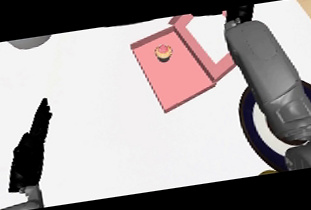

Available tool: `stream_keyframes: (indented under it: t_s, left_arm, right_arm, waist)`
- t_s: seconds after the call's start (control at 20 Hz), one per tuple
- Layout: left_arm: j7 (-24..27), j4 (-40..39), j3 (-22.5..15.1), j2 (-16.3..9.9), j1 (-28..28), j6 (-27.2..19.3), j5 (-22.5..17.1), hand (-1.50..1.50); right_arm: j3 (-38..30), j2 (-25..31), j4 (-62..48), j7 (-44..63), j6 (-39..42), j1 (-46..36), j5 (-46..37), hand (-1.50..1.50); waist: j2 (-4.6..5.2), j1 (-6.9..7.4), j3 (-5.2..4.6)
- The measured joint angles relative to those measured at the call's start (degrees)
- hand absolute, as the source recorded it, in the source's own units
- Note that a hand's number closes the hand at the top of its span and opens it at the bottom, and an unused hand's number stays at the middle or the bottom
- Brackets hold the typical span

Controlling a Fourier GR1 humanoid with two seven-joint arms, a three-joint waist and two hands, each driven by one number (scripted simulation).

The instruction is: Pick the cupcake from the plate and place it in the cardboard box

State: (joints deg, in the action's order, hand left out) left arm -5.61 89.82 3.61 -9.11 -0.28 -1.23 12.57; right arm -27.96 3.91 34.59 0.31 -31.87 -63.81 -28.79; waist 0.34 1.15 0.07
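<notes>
From the head view, one cupcake (163,52) sat inside one pink box (172,74); one dark-rimmed plate (250,128) lay under the right forearm. The left hand (30,148) rested with fingers straight, touching nothing. Whether the right hand (240,12) had its fingers apart or together could not be told.

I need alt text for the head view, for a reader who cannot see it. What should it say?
A small cupcake with pink frosting sits inside an open pink cardboard box on a white counter. The grey right forearm reaches past the box over a round dark-rimmed plate, its robot hand mostly cut off. The black left robot hand rests open at lower left.
</notes>
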Motion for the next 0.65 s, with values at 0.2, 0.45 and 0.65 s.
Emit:
stream_keyframes:
  t_s: [0.2,0.45,0.65]
  left_arm:
    - [-0.33,0.58,0.21,-0.07,0.65,-0.03,0.10,0.00]
    - [-0.20,0.73,1.23,-0.67,0.95,0.13,-0.17,0.00]
    - [0.59,0.26,1.10,-0.11,2.02,0.03,-0.07,0.00]
  right_arm:
    - [-2.28,3.37,3.82,-1.43,0.63,4.16,3.30,-1.50]
    - [-4.52,9.22,10.78,-1.26,6.82,10.39,8.23,-1.50]
    - [-5.43,13.24,17.41,-0.86,14.09,17.51,12.25,-1.50]
  waist:
    - [-0.28,-0.82,-0.03]
    - [-0.55,-1.62,-0.05]
    - [-0.66,-1.98,-0.06]
